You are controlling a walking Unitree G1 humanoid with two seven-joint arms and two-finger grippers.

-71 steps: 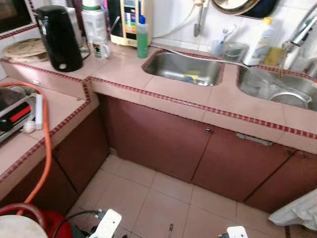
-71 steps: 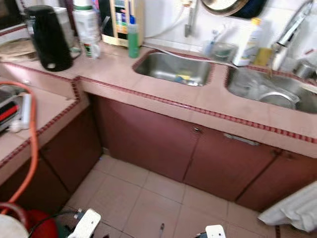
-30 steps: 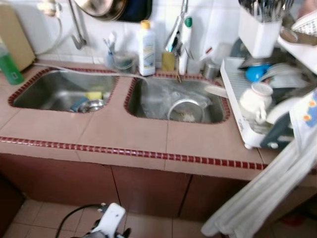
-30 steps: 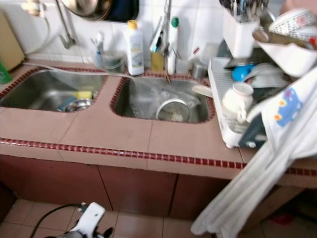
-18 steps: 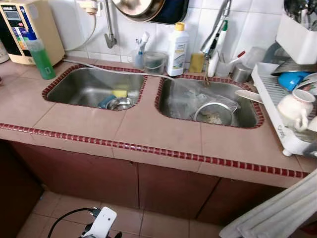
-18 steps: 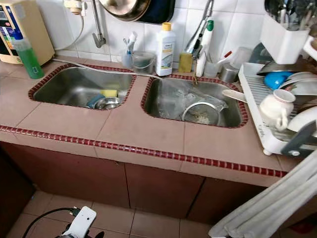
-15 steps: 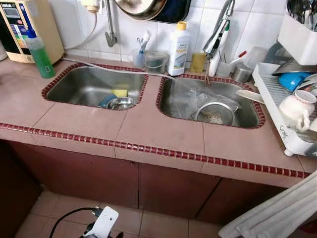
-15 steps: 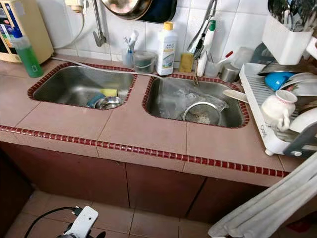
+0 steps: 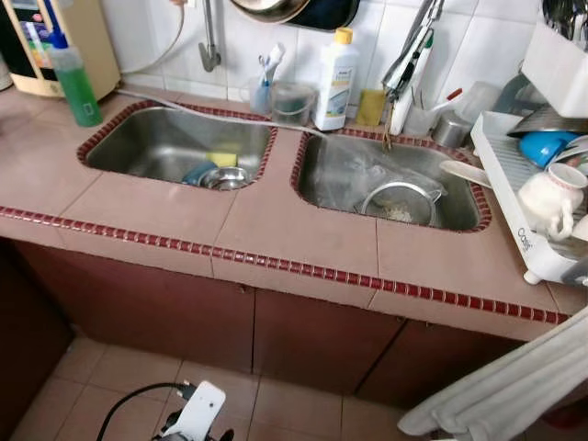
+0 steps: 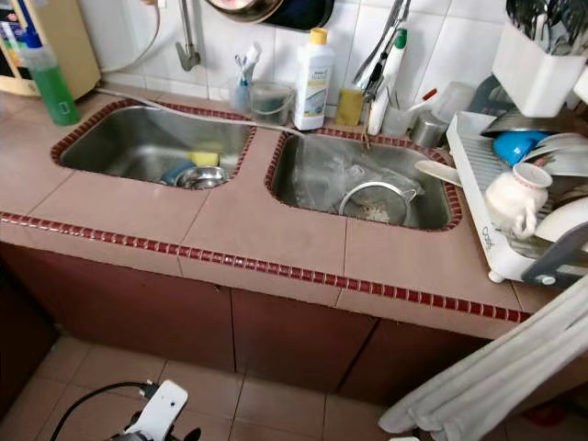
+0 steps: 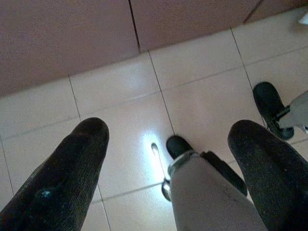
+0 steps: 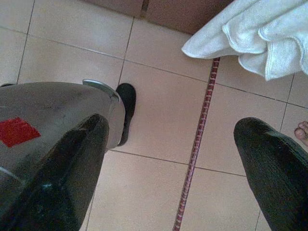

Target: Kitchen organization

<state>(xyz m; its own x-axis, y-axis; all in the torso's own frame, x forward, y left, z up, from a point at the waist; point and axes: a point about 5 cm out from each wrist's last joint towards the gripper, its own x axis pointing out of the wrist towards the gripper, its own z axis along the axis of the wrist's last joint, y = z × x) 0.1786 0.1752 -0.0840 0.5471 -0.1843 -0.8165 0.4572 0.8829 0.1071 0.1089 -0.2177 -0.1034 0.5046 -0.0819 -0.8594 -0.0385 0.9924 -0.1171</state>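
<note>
My left gripper (image 11: 166, 159) and right gripper (image 12: 168, 159) hang wide open over floor tiles (image 12: 159, 110); towel (image 12: 260, 33) maybe brushing the cabinet.

A pink tiled counter (image 9: 294, 230) runs across the room, edged along its front with a band of small dark red tiles (image 9: 276, 266). Two steel sinks (image 9: 175, 147) are set side by side into it, each ringed by the same red trim. Behind them, at 12 o'clock, rises a white tiled wall (image 9: 239, 37). Below the counter stand dark reddish-brown cabinet doors (image 9: 165, 312). The floor (image 9: 294, 409) at 6 o'clock is laid with pale pink tiles, and a bright glare patch lies on it (image 11: 154, 154). A thin red strip (image 12: 197, 139) crosses the floor tiles.
</note>
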